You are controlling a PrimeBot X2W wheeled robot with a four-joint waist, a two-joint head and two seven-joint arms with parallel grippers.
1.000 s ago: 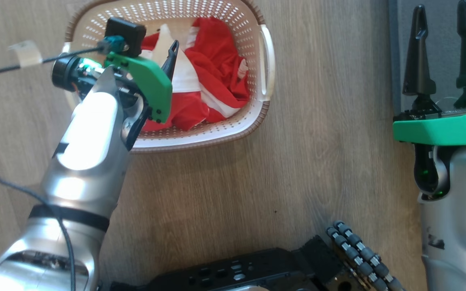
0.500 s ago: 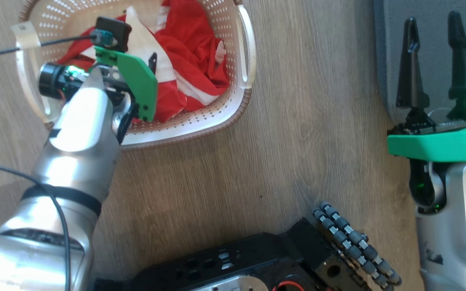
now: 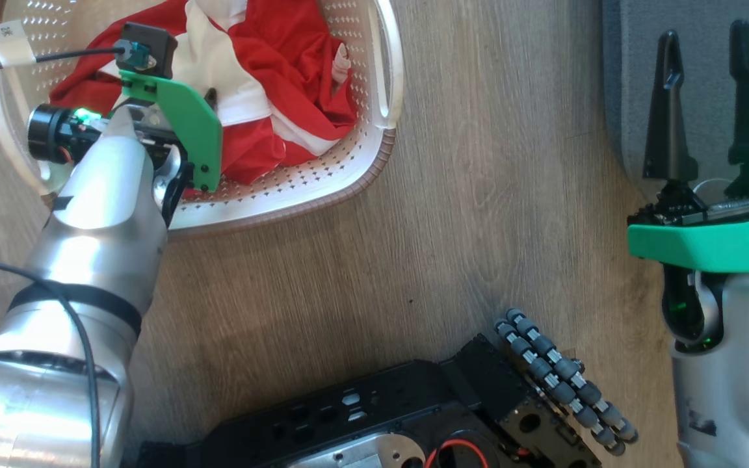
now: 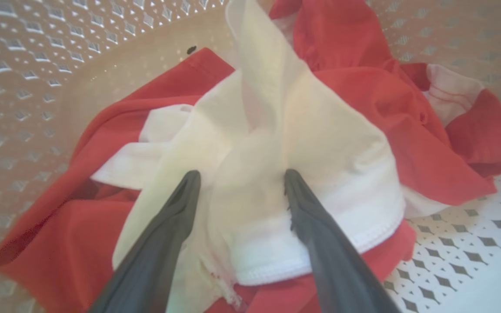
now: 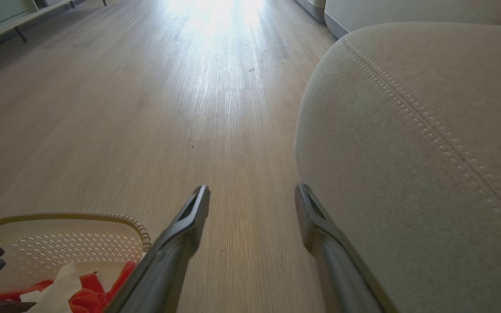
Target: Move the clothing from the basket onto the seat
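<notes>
Down in the one basket, which stands on the wooden floor, all the clothing lies as a single crumpled heap of red cloth with white panels. How many garments make up the heap I cannot tell, because they are folded into each other. One white handle of the basket is clear on the side toward the seat.

Two grippers are in the pictures, each with two dark fingers. The left gripper reaches into the basket with its fingers spread wide. In the left wrist view both tips are at a white panel, and a raised fold of this panel stands between them. The fingers are not closed on it.

The right gripper is well apart from the basket. It holds nothing, its two fingers are wide apart, and they point over the edge of the one grey seat. In the right wrist view a double line of pale stitching runs across the seat, and no clothing lies on the part that is seen. The robot's dark base is at the bottom of the head view.
</notes>
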